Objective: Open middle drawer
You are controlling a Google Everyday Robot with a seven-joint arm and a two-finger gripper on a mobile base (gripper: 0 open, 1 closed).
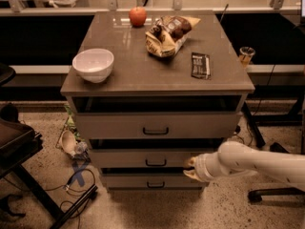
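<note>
Middle drawer (128,158) — second of three in your cabinet (143,75), dark gap above it. Gripper (189,169) — at the drawer front's right end, fingers spread, apparently holding nothing. On top: bowl (93,65), apple (137,16), snack bag (169,35), packet (200,65).

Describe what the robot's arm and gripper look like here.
The arm is smooth off-white, made of thick rounded tubular segments with a ringed collar at the wrist; no cables or markings show. The small tan-yellow gripper at its tip sits before the right part of the wide grey-beige middle drawer with its black bar handle.
</note>
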